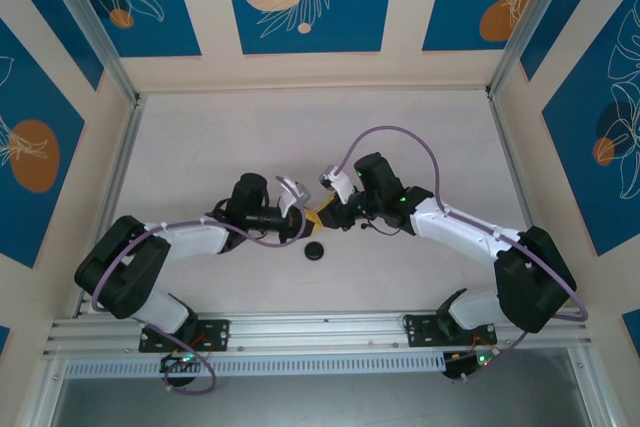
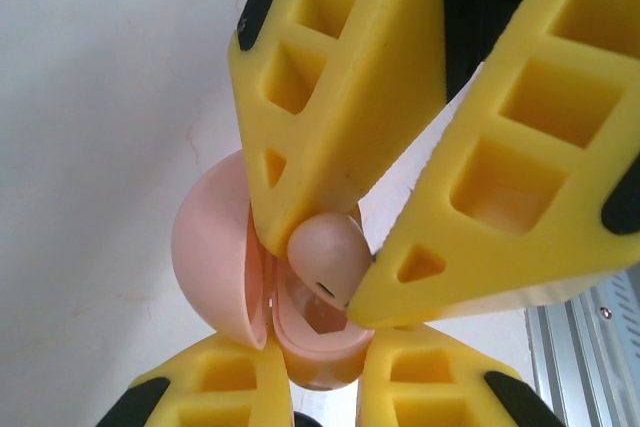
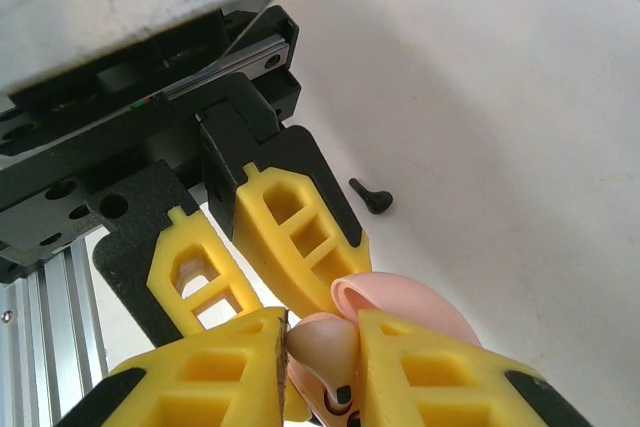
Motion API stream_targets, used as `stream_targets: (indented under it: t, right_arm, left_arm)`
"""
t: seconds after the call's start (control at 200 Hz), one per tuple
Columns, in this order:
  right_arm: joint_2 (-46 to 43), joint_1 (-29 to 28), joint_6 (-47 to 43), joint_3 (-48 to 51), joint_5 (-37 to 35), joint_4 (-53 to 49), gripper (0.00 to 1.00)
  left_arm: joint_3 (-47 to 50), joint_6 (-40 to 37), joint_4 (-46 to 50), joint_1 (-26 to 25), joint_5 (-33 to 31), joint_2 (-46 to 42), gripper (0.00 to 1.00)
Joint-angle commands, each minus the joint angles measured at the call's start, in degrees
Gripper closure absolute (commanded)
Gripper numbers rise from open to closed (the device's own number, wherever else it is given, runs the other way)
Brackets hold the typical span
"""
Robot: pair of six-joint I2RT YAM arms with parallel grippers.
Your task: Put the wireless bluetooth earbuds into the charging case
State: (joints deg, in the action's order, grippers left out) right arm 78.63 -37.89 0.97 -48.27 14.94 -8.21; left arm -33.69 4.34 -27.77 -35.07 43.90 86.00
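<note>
My left gripper (image 2: 320,359) clamps the open pink case (image 2: 215,247), its base hidden between the fingers (image 2: 215,387). My right gripper (image 3: 322,332) pinches a pink earbud (image 2: 325,255) at the case's mouth, half covered.

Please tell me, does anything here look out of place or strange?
A small black stemmed earbud lies loose on the white table, outside any case. The rest looks orderly: the left gripper holds the open pale pink round case, the right gripper pinches a pale pink earbud.
</note>
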Motion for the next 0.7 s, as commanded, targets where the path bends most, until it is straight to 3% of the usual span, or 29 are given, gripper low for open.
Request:
stream_targets:
  t: [0.0, 0.695]
  right_arm:
    - [1.93, -0.34, -1.72, -1.44, -1.69, -5.15, 0.76]
    - [3.39, 0.84, -0.72, -4.70, -3.11, -7.09, 0.74]
  left_arm:
    - [-1.35, -1.28, -3.96, -0.43, 3.82, -2.41, 0.88]
    - [-0.67, -2.91, -2.07, -0.70, 4.35, -4.30, 0.88]
